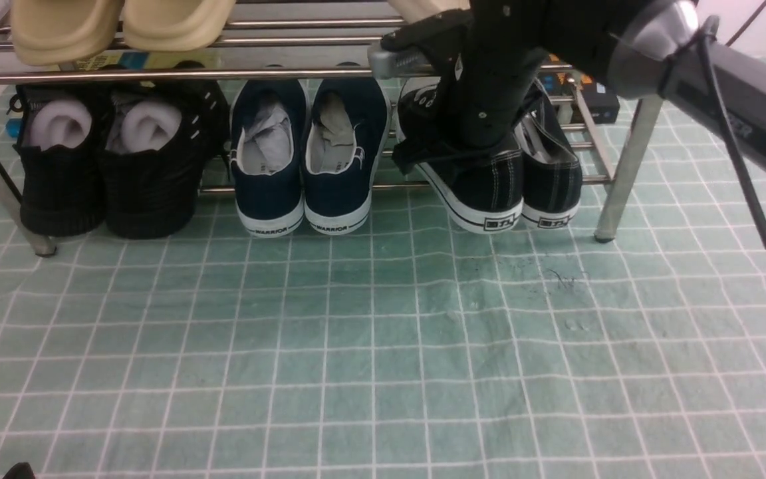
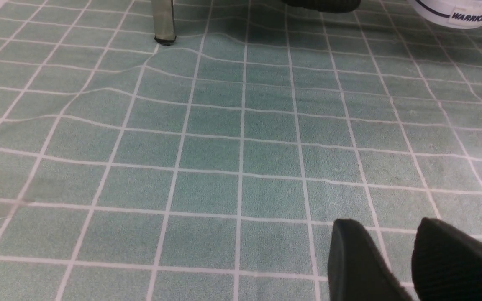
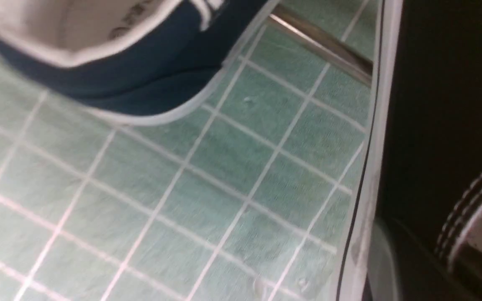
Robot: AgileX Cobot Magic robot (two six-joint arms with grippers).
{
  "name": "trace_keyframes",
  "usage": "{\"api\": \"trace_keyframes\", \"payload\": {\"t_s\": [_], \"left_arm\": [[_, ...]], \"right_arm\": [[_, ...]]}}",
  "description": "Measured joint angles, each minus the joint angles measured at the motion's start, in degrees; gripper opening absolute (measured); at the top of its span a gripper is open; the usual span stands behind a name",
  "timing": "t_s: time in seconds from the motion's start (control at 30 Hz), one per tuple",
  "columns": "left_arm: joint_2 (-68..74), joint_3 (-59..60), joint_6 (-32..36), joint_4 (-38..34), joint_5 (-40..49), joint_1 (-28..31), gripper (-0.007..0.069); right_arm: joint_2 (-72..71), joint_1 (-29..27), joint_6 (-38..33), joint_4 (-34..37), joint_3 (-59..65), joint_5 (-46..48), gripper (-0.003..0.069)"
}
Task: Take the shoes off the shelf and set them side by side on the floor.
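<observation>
The shoes, black canvas sneakers with white soles, sit heels toward me on the lower tier of the steel shelf (image 1: 157, 74), at its right end. My right gripper (image 1: 473, 150) reaches down into the left sneaker (image 1: 489, 196) and is shut on its collar; the fingertips are hidden inside. The other sneaker (image 1: 556, 183) rests beside it. In the right wrist view that sneaker's black side (image 3: 442, 104) and white sole edge (image 3: 375, 167) fill the right side of the frame. My left gripper (image 2: 396, 251) hovers open and empty over the green gridded floor (image 1: 370, 332).
Navy slip-ons (image 1: 303, 179) and black knit shoes (image 1: 97, 179) stand on the same tier to the left. Beige slippers (image 1: 64, 26) lie on the upper tier. The shelf's right leg (image 1: 622, 173) stands just beside the sneakers. A lower shelf bar (image 3: 320, 44) runs close by.
</observation>
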Motion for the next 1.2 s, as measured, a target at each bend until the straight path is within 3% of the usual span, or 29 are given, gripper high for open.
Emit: {"api": "trace_keyframes", "payload": {"t_s": [0.5, 0.93, 1.2], "left_arm": [[0.0, 0.0, 0.0, 0.0, 0.0, 0.0, 0.0239], [-0.05, 0.0, 0.0, 0.0, 0.0, 0.0, 0.0239], [-0.05, 0.0, 0.0, 0.0, 0.0, 0.0, 0.0239]], "right_arm": [[-6.81, 3.46, -0.34, 4.34, -2.66, 1.95, 0.0007], [-26.98, 11.66, 2.48, 3.53, 21.07, 1.9, 0.0007], [-37.36, 20.56, 10.29, 3.43, 36.12, 1.9, 0.0008]]}}
